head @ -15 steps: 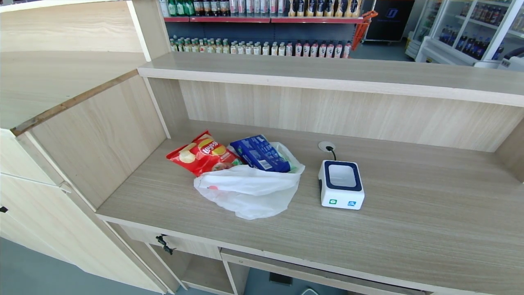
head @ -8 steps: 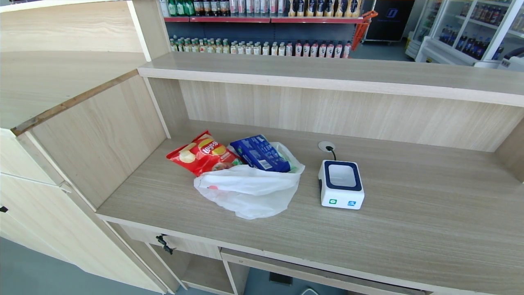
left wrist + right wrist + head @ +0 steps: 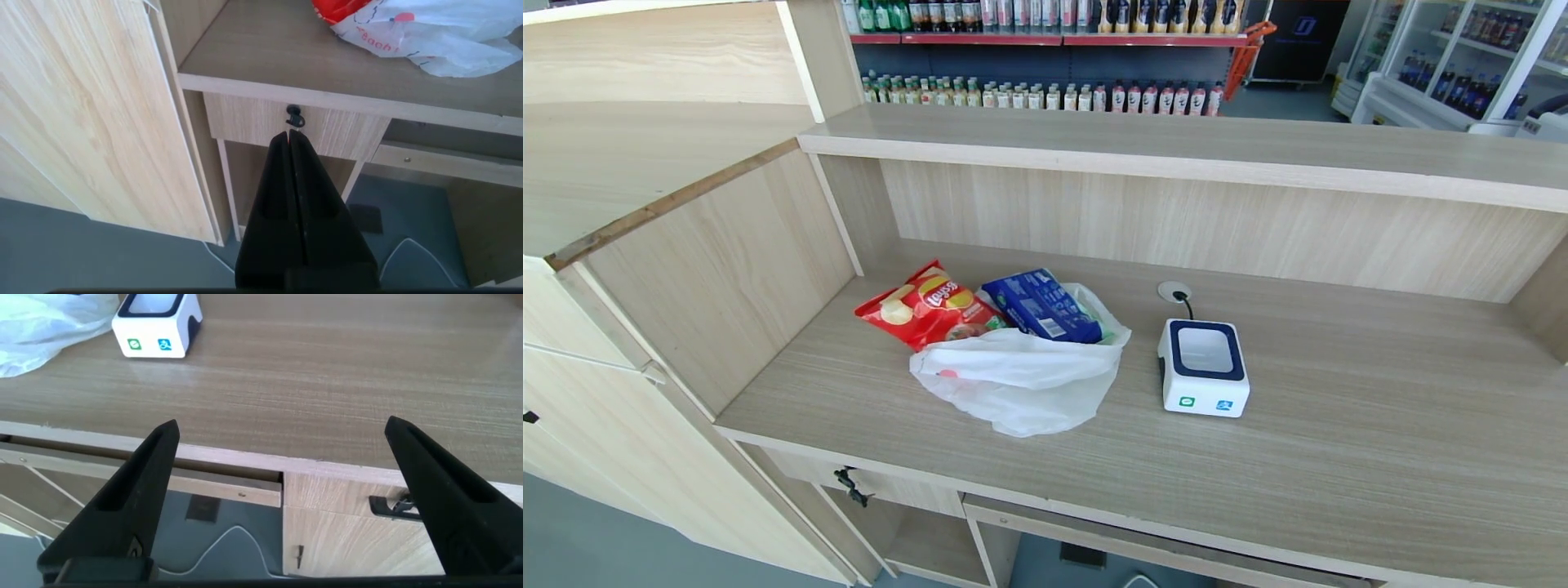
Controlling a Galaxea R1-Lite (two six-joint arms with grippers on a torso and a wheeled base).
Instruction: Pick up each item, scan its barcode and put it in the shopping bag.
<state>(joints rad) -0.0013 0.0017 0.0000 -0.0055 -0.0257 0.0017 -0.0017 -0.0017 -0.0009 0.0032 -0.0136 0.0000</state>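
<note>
A white plastic shopping bag [image 3: 1021,377] lies on the wooden counter [image 3: 1339,425], left of the white and blue barcode scanner [image 3: 1204,367]. A red chip bag [image 3: 927,308] and a blue packet [image 3: 1041,306] lie at the bag's far mouth, partly tucked into it. My left gripper [image 3: 292,140] is shut, in front of the counter's left end, higher than the counter top, with the shopping bag [image 3: 433,33] on the counter beyond it. My right gripper [image 3: 282,437] is open, held higher than the counter top, before its front edge, with the scanner [image 3: 157,325] beyond it.
A raised ledge [image 3: 1176,147] and back panel close the counter's far side, and a side panel [image 3: 727,269] walls its left. Below the counter are a drawer with a black key [image 3: 295,120] and an open recess. Store shelves with bottles [image 3: 1045,94] stand behind.
</note>
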